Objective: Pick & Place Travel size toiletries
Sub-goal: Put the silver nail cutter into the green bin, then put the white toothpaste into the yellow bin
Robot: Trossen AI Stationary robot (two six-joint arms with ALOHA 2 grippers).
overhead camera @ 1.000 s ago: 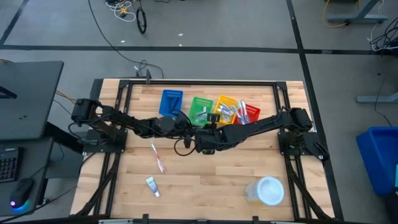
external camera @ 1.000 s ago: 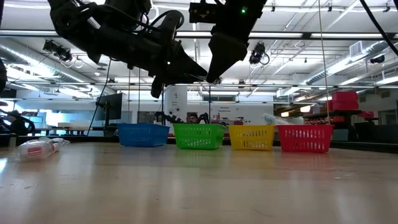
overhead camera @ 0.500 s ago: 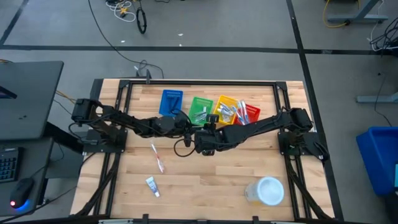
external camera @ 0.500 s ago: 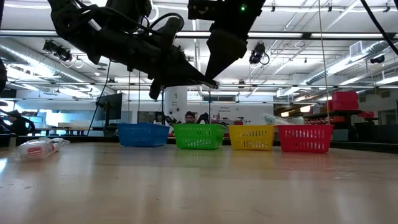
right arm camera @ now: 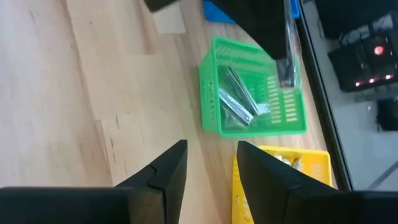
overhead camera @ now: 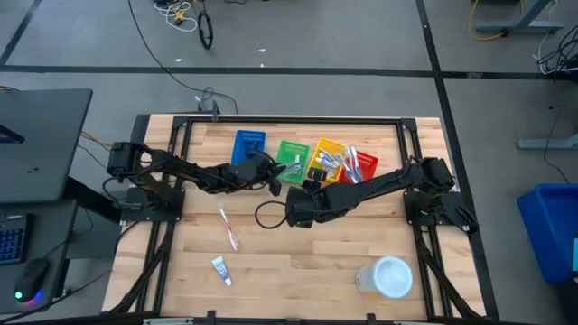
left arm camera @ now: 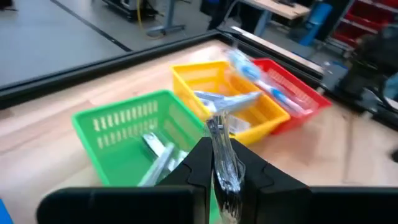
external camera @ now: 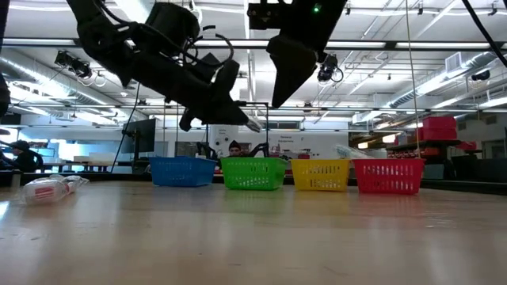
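The left gripper (overhead camera: pixel 276 175) hangs above the table just beside the green basket (overhead camera: pixel 291 161), on the blue basket's (overhead camera: pixel 248 147) side. Its fingers (left arm camera: pixel 194 163) are pinched on a slim clear-wrapped item (left arm camera: pixel 222 158) that stands up between them; it looks like a razor in its packet, though the blur leaves that uncertain. In the low view the item's pale tip (external camera: pixel 252 124) pokes out of the left gripper (external camera: pixel 238 119) above the green basket (external camera: pixel 253 172).

The right gripper (overhead camera: pixel 294 213) hovers in front of the green basket, over bare wood. Its fingers (right arm camera: pixel 163 171) are spread apart with nothing between them.

Inside the green basket (right arm camera: pixel 252 87) lie more silvery wrapped pieces (right arm camera: pixel 239 99). Beyond it on the far side from the blue one stand the yellow basket (overhead camera: pixel 327 159) and the red basket (overhead camera: pixel 361 164), both holding toiletries. Well in front of the green basket, toward the left arm's side, a toothbrush (overhead camera: pixel 228 227) and a small white tube (overhead camera: pixel 220 269) lie on the table (overhead camera: pixel 298 262). A large round white container (overhead camera: pixel 391 276) sits at the near corner on the right arm's side.
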